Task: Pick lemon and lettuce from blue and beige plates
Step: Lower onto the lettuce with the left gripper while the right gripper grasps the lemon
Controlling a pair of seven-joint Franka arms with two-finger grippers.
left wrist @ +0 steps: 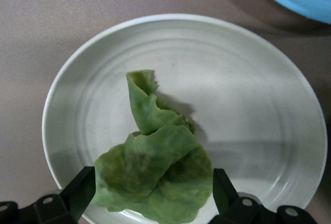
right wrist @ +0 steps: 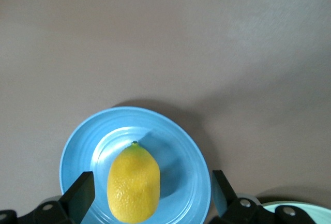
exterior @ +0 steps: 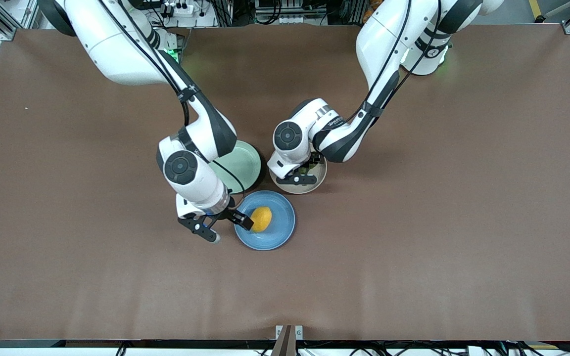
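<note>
Two claws, both mine, both open. Nearest, my right claw (right wrist: pixel 150 198) is not yet around the lemon (exterior: pixel 261 218) on the blue plate (exterior: pixel 281 232): firm, smooth, likely to roll, so grip its middle. Farther, my left claw (left wrist: pixel 154 195) straddles the lettuce (left wrist: pixel 155 175) on the beige plate (left wrist: pixel 248 79): soft, light; pinch the bunched fold.

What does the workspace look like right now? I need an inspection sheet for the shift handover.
Surface: brown table, flat, no spills seen.
Job's things: lemon on the blue plate; lettuce on the beige plate, which lies farther from the front camera.
Clutter: mint-green plate beside the beige one, partly under the right arm.
Grippers: right gripper open, raised by the blue plate, fingers not yet around the lemon; left gripper open, straddling the lettuce.
Cables: black leads along both arms; more at the table's edges.
Surroundings: metal frame posts at the corners.
</note>
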